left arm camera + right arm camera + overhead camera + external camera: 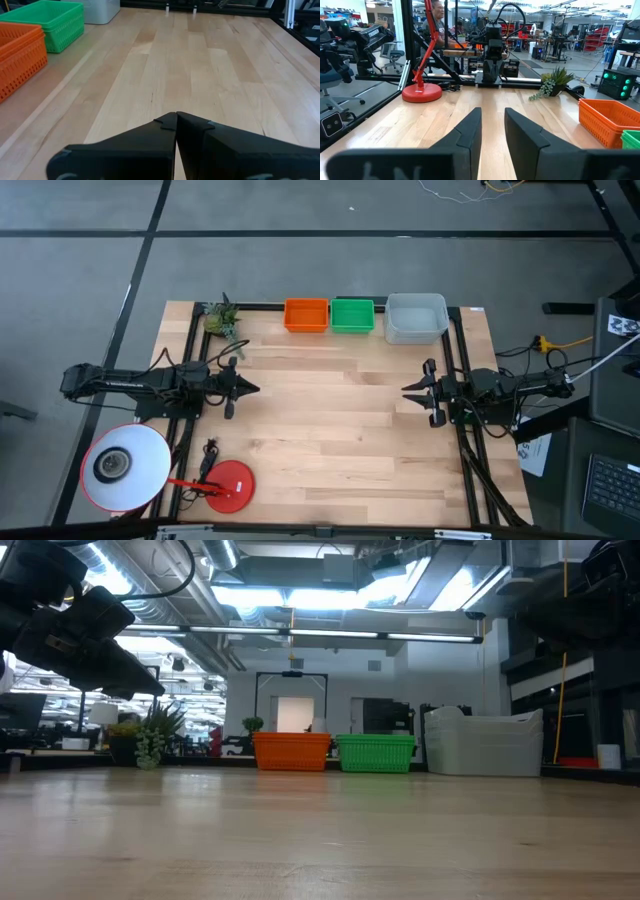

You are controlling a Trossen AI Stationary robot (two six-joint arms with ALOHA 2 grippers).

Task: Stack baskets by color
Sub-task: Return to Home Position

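Orange stack (pixel 306 315) and grey stack (pixel 416 319) flank the green stack (pixel 352 315) at the desk (pixel 330 440) edge. Well clear of it: left gripper (pixel 250 388), jaws together; right gripper (pixel 408 390), jaws narrowly apart.

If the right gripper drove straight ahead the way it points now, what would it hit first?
Ahead of the right gripper the table looks free up to the left gripper, which faces it. The lamp base and plant sit off to either side. Whether the grippers' heights match is unclear.

Orange baskets (pixel 306 315), green baskets (pixel 352 315), pale grey baskets (pixel 416 318); red lamp base (pixel 231 485).
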